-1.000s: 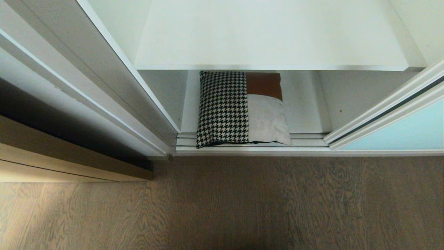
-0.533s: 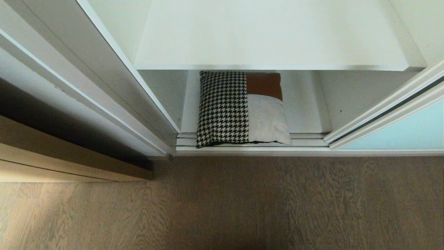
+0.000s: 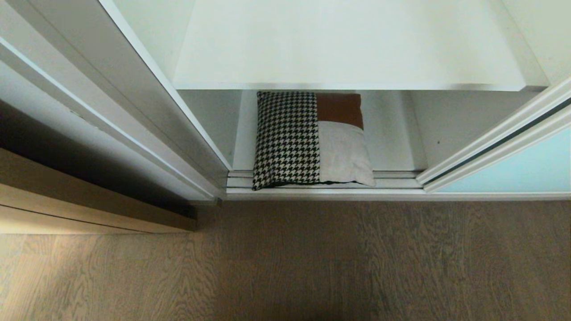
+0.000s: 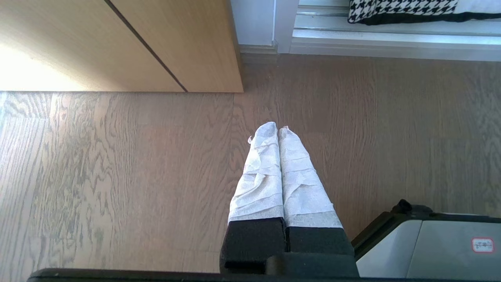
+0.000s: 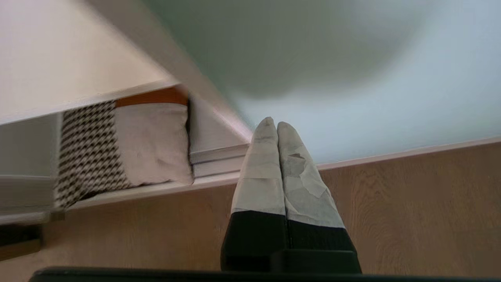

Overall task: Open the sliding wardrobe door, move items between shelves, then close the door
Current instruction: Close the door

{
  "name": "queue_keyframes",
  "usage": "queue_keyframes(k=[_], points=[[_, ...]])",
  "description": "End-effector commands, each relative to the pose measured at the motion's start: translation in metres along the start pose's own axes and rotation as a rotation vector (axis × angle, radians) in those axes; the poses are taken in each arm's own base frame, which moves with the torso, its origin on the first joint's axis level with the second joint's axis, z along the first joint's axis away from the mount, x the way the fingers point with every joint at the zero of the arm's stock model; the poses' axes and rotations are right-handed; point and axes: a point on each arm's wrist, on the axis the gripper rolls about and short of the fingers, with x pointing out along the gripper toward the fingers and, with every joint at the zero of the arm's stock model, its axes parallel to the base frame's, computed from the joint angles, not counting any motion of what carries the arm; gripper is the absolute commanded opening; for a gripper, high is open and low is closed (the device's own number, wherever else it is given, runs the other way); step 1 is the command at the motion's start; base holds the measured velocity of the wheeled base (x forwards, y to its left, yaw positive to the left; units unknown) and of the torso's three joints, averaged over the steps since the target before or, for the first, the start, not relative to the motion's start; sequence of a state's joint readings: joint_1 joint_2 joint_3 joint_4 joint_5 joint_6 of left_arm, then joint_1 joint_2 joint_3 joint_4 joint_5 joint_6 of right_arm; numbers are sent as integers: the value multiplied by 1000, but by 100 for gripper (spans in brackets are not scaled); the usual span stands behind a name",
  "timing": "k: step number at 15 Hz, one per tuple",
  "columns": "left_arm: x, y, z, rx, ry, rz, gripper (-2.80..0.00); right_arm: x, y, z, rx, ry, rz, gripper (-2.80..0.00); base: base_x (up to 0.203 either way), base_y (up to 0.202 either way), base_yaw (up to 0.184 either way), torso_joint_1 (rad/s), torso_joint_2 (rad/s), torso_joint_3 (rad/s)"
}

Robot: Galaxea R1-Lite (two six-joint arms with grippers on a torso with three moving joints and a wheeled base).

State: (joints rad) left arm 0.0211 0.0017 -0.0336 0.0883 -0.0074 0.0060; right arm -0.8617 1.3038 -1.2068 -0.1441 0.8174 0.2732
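Head view: cushion (image 3: 312, 138) on the low shelf (image 3: 388, 133) looks soft and light; pinch its front corner. Right hand (image 5: 277, 126) and left hand (image 4: 277, 131) are pressed together, empty.

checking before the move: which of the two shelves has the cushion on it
The lower shelf, at floor level: the cushion lies flat there, its front edge over the door track. The upper shelf above it is bare.

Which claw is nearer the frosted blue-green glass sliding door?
Right. The right claw, shut, points at the frosted blue-green glass sliding door near its lower edge. The left claw, shut, hangs over the wood-grain floor, well off the wardrobe.
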Motion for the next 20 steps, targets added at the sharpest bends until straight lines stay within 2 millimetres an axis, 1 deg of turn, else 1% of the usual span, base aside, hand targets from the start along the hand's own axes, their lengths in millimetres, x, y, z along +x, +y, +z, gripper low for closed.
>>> queue_keyframes(k=[1,6,11,13,17,20], points=[[0,0,0,0,2,0,-280,6,-5,0,1,-1,1,-280,0,0,0,0,0,0],[0,0,0,0,2,0,-280,24,-5,1,6,-19,54,-280,0,0,0,0,0,0],[0,0,0,0,2,0,-280,37,4,0,-1,-39,55,-280,0,0,0,0,0,0],[0,0,0,0,2,0,-280,33,17,0,-6,-43,81,-280,0,0,0,0,0,0],[0,0,0,0,2,0,-280,22,50,-3,-19,-45,189,-280,0,0,0,0,0,0],[0,0,0,0,2,0,-280,14,69,-5,-11,-25,255,-280,0,0,0,0,0,0]])
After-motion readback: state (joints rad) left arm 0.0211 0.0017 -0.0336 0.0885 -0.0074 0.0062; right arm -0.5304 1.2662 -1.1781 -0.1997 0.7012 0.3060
